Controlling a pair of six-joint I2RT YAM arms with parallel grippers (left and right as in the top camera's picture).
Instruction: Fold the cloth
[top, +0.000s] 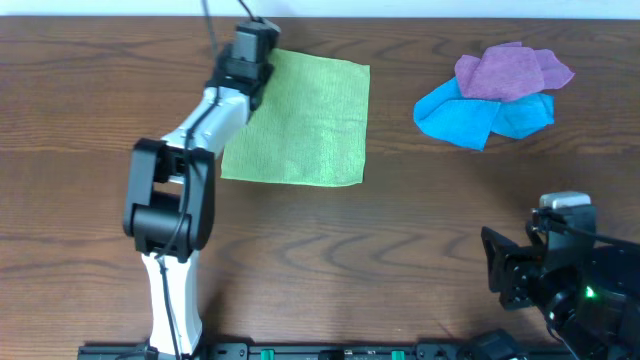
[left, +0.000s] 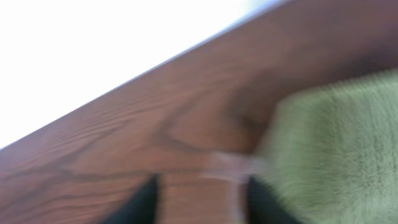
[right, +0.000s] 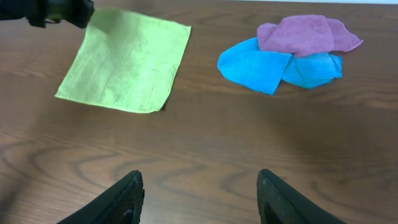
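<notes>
A green cloth (top: 300, 120) lies flat on the wooden table, at the back and left of centre. My left gripper (top: 250, 45) is at its far left corner. The left wrist view is blurred. In it the left gripper (left: 202, 186) is open, with bare table between the fingers and the green cloth (left: 336, 143) against the right finger. My right gripper (right: 199, 180) is open and empty above bare table at the front right, far from the green cloth (right: 127, 62).
A crumpled blue cloth (top: 470, 115) with a purple cloth (top: 510, 70) on top lies at the back right, also in the right wrist view (right: 261, 65). The table's far edge (left: 155, 65) runs just behind the left gripper.
</notes>
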